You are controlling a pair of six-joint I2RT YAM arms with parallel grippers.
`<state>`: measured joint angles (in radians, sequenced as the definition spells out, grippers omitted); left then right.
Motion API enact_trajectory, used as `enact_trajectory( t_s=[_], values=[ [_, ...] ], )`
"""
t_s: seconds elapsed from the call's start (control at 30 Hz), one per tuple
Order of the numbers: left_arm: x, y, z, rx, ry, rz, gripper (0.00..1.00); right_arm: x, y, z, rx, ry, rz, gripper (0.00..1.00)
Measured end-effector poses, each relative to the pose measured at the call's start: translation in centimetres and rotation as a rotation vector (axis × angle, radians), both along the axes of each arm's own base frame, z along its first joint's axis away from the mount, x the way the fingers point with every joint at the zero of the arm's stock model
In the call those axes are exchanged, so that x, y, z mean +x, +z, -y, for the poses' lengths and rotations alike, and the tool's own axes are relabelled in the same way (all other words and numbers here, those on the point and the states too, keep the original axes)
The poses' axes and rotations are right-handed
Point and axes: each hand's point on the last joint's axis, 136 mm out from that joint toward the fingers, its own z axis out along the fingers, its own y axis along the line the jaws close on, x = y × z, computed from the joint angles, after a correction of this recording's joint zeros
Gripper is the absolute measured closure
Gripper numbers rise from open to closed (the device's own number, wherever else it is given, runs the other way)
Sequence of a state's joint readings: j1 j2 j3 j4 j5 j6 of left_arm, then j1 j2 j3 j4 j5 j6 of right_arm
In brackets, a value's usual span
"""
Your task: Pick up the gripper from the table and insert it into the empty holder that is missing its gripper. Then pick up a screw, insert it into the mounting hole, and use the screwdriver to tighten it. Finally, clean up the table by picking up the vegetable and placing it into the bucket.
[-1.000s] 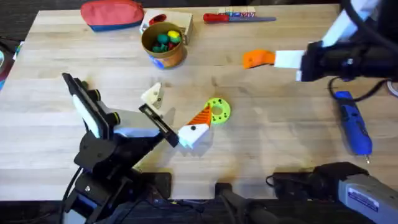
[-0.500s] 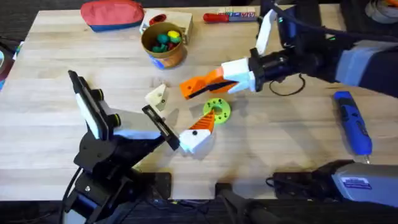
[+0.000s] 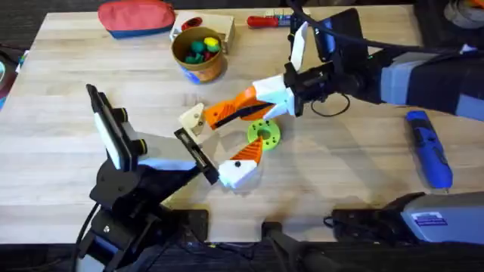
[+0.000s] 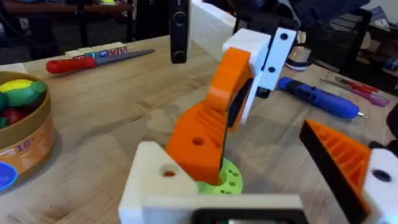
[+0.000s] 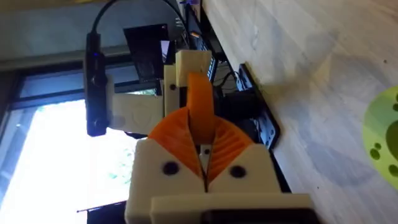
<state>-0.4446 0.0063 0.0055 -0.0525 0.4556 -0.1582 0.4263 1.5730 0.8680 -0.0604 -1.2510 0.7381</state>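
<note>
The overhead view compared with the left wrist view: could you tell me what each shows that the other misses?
Only overhead: the red pouch and the left arm's base. Only the left wrist view: the mounting hole in the orange gripper piece, close up, and the empty holder's socket. Both: the right gripper, shut on that piece, the bucket, the green ring and the blue screwdriver.

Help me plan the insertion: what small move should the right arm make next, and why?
Probably ease the right gripper a little toward the empty white holder to seat the orange fingertip piece. The gripper is clamped on the piece. The piece's lower end appears to meet the holder's face, just above the lime-green ring, but it does not look fully seated.
</note>
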Motion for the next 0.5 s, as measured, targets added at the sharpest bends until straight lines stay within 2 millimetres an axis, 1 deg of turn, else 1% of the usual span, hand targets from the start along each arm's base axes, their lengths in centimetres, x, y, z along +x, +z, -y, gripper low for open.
enact_trajectory(
  t_s=[0.27,0.5],
  values=[
    [-0.6,0.0,0.5,-0.003,-0.047,0.0,0.014,0.3,0.4,-0.7,0.011,-0.002,0.039,0.998],
    [-0.6,0.0,0.4,-0.006,-0.046,-0.004,0.015,0.1,-0.7,-2.3,0.014,0.027,0.054,0.998]
  ],
)
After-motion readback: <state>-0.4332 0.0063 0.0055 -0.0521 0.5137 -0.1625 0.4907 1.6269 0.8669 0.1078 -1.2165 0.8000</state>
